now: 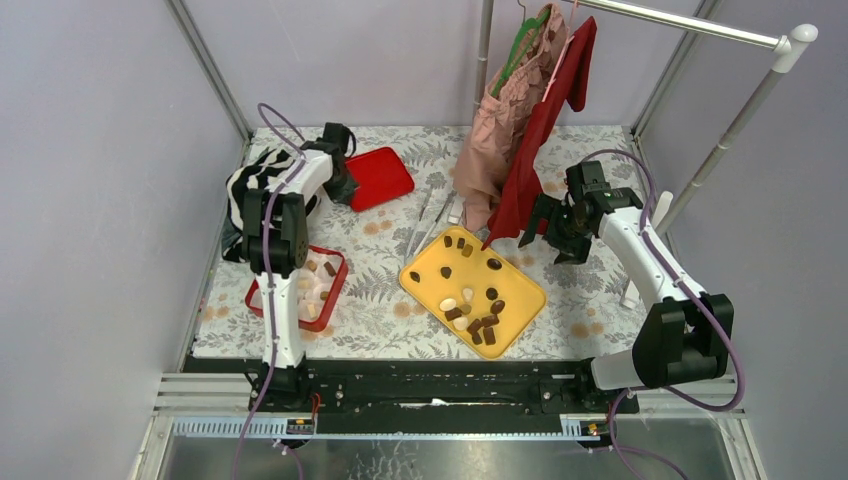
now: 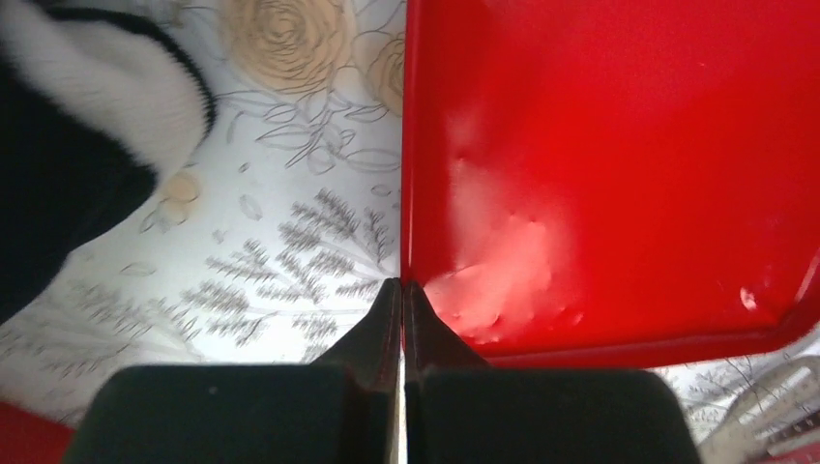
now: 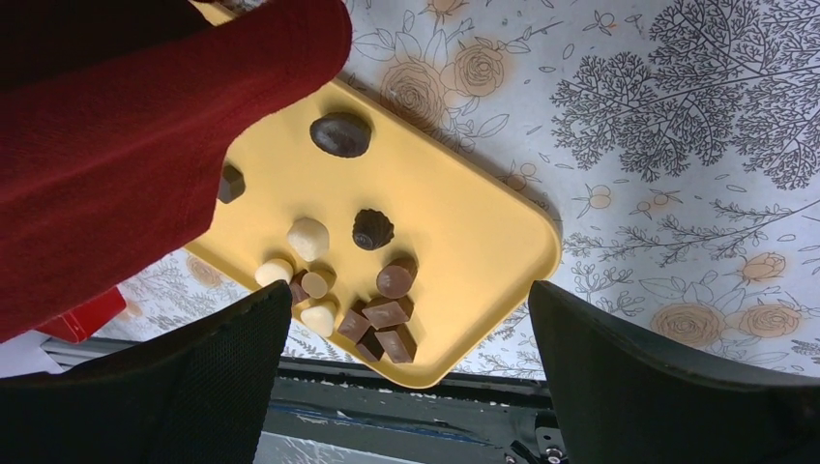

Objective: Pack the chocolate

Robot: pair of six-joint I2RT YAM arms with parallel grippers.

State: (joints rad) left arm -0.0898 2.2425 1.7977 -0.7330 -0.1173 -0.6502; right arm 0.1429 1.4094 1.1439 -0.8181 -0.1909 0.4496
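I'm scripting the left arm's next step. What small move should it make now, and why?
Probably raise the left claw a little and see whether the red lid tips up with it. The claw is shut right at the lid's rim, but the views do not show whether the rim is pinched. A gentle lift would settle that.
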